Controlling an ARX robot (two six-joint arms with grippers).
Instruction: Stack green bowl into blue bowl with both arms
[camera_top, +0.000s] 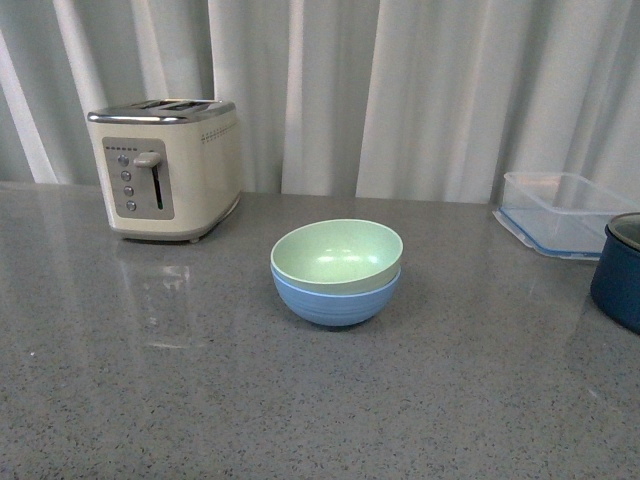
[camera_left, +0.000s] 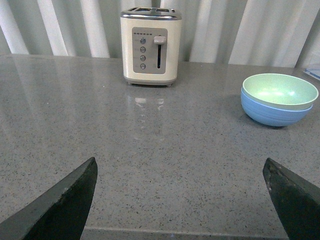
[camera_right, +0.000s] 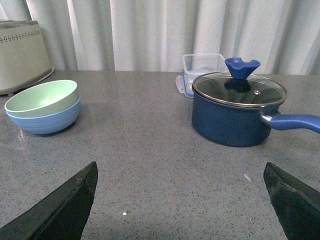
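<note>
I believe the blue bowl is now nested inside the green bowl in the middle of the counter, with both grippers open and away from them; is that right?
Not quite: the nesting is reversed. The front view shows the green bowl sitting inside the blue bowl. The rest holds: the left gripper and right gripper are open and away from the bowls.

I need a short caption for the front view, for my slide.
Green bowl nested inside blue bowl on grey counter, toaster behind.

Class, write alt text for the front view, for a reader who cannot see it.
A pale mint-green matte bowl sits nested inside a light sky-blue matte bowl at the middle of a grey speckled countertop. A cream two-slot toaster stands behind to the left; a clear plastic container and dark navy pot sit at the right edge.
</note>
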